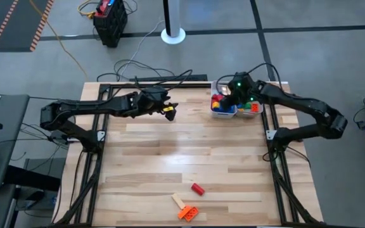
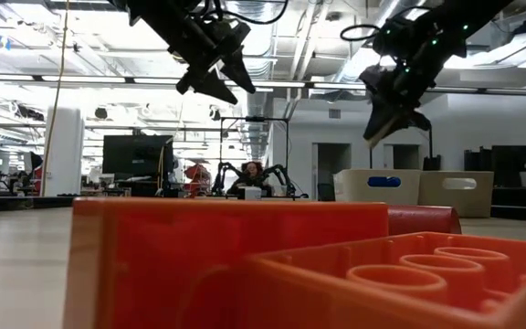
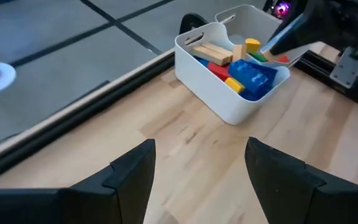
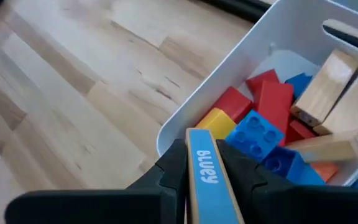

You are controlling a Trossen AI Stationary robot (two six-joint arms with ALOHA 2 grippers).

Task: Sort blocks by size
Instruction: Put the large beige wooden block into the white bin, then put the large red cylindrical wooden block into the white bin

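The blocks, small studded plastic bricks and pale wooden bars, lie mostly in the white plastic tray; three sit well apart from it. Your right gripper hangs over the tray, clamped on a thin blue bar. Judge this a placing step: next, choose its pile. Your left gripper waits beside the tray, wide and empty.

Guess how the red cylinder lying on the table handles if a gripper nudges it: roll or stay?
Likely rolls: the red cylinder lies on its side on bare wooden table, nothing touching it. Probably stiff and light, being small and plastic-looking. Rounded sides could slip from fingers unless gripped squarely.
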